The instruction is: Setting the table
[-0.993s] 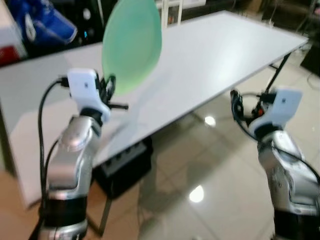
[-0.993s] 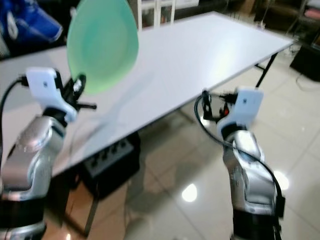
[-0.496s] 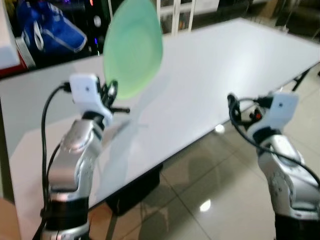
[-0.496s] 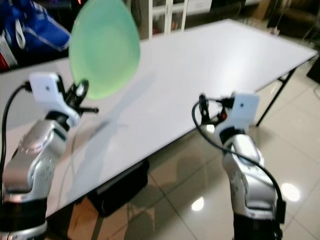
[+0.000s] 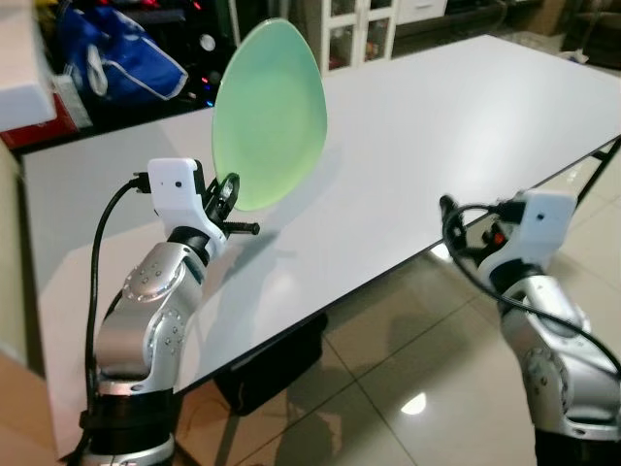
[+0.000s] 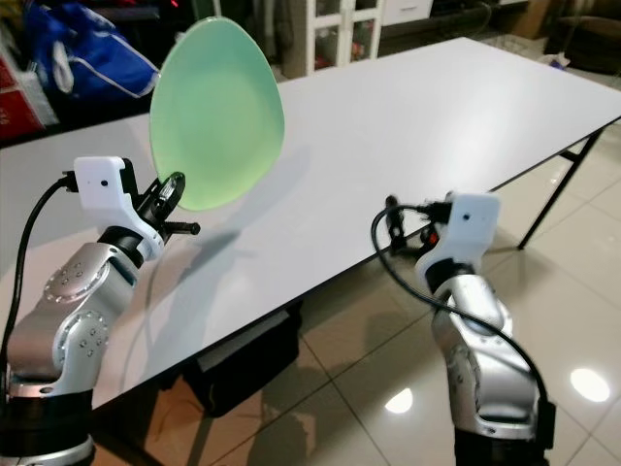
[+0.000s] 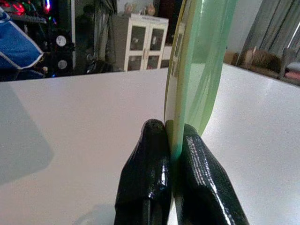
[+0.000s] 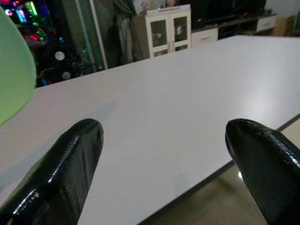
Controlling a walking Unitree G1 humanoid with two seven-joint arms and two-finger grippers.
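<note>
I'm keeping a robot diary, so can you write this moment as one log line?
step: carrying plate | left gripper: shut on green plate, held upright above white table | right gripper: open, holding nothing, by table's near edge

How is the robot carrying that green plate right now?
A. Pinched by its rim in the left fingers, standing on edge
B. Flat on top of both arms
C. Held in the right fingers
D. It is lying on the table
A. The left gripper has its fingers closed on the rim of the green plate, which stands upright above the white table.
</note>
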